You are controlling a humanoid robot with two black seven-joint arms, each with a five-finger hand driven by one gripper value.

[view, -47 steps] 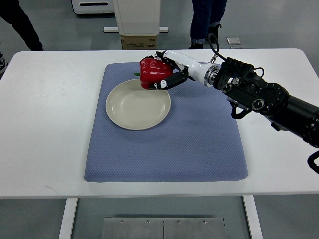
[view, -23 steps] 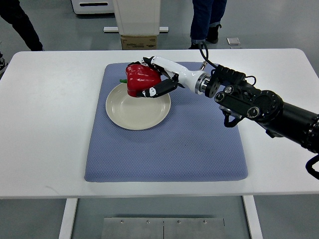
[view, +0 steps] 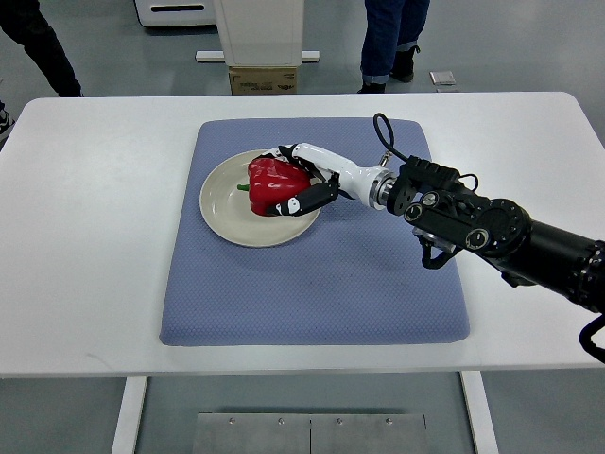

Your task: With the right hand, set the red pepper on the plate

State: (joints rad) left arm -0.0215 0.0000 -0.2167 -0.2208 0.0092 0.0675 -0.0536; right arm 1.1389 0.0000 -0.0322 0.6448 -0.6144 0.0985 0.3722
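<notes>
Top view, glossy red pepper (view: 274, 183), round plate (view: 225, 219)

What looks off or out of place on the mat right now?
Nothing stands out. The right hand holds the pepper over the plate, which sits on the mat toward its far left corner. Nothing looks spilled or damaged.

We look steeply down from the robot's side across the white table (view: 95, 236), at middle distance; one view only.
</notes>
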